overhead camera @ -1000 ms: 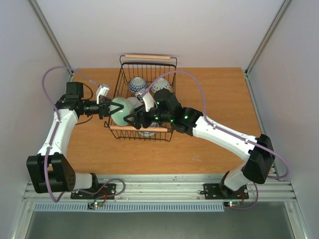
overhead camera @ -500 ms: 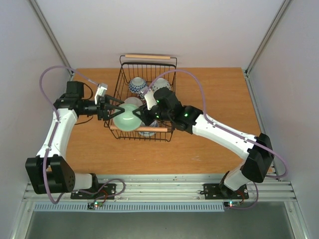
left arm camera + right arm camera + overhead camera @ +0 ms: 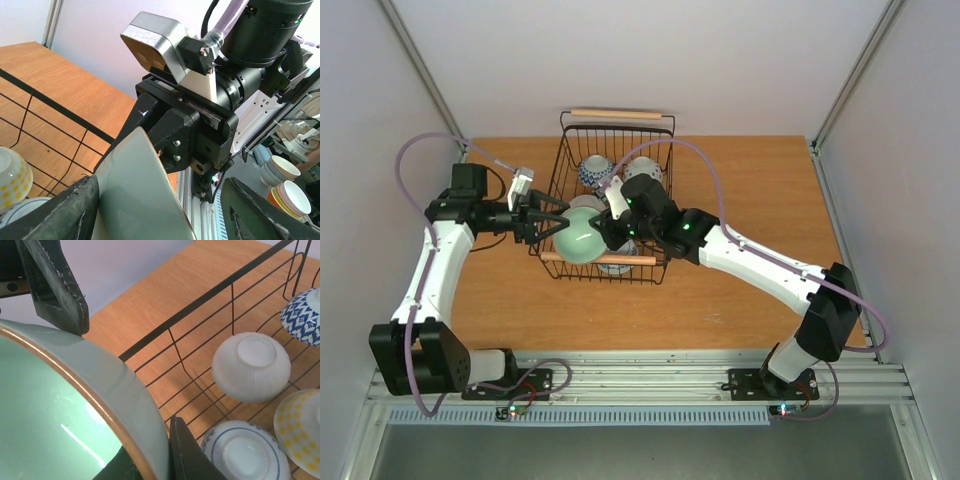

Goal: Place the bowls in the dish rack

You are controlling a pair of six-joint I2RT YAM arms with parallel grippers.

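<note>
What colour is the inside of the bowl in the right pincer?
Plain pale green; the bowl shows best in right wrist view.

Your left arm (image 3: 433,263) and right arm (image 3: 770,273) wear white shells, black joints and lilac cables (image 3: 430,138); the left gripper (image 3: 556,222) is matte black.

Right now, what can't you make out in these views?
- Top view: the right arm covers part of the dish rack; bowl count there unclear.
- Left wrist view: pale green bowl cut off by the bottom edge.
- Right wrist view: that bowl is cut off by the left edge.
</note>
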